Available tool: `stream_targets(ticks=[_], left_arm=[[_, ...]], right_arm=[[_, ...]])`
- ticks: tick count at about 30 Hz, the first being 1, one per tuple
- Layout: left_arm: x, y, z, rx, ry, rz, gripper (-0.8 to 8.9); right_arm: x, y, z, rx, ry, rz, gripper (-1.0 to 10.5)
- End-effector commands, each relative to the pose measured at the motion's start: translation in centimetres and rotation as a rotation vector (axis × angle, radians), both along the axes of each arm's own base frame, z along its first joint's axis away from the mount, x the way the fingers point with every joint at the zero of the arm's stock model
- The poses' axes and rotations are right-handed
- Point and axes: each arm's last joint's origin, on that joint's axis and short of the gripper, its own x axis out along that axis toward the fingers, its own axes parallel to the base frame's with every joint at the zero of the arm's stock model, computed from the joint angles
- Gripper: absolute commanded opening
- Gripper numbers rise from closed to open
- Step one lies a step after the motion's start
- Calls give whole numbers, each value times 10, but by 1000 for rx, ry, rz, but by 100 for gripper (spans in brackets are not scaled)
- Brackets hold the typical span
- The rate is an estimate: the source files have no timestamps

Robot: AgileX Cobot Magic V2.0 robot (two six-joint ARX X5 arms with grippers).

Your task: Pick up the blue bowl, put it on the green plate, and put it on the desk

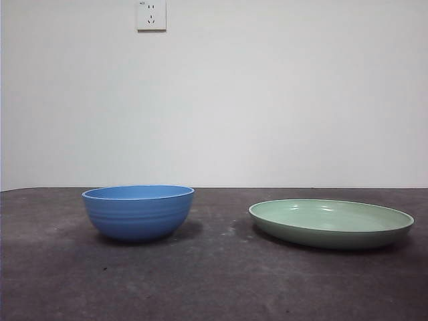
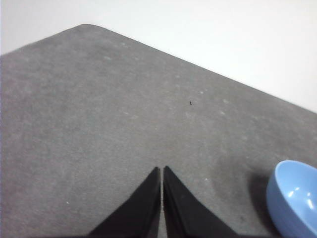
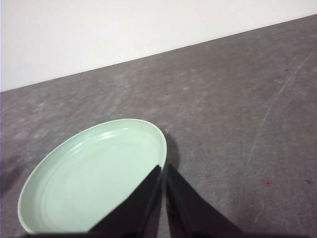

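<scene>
The blue bowl (image 1: 138, 211) stands upright and empty on the desk (image 1: 214, 281) at the left in the front view. The green plate (image 1: 331, 223) lies flat on the desk to its right, apart from the bowl. No arm shows in the front view. My left gripper (image 2: 162, 169) is shut and empty above bare desk, with the bowl (image 2: 294, 201) off to one side of it. My right gripper (image 3: 163, 167) is shut and empty, held short of the plate (image 3: 94, 176).
A white wall (image 1: 267, 100) with a socket (image 1: 151, 15) rises behind the desk's far edge. The desk's rounded corner (image 2: 86, 27) shows in the left wrist view.
</scene>
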Motion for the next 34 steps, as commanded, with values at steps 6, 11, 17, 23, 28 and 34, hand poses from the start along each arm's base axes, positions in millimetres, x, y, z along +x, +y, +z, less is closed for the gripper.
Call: stream_targets(ticks=[6, 11, 17, 23, 28, 34], left_arm=[[-1, -2, 5, -157, -3, -39, 9], [-6, -4, 25, -198, -32, -102, 9], [-18, -6, 59, -191, -18, -129, 9], [-25, -9, 95, -103, 45, -232, 9], [-19, -10, 115, -19, 170, -315, 9], [-4, -14, 131, 15, 314, -449, 9]], right_arm=[[-3, 0, 15, 92, -26, -8, 9], [-9, 1, 42, 87, -92, -5, 8], [-17, 1, 75, 72, -80, -2, 8], [-19, 3, 109, 17, 4, 51, 8], [-12, 4, 134, -46, 131, 139, 9], [-2, 5, 160, -120, 275, 220, 8]])
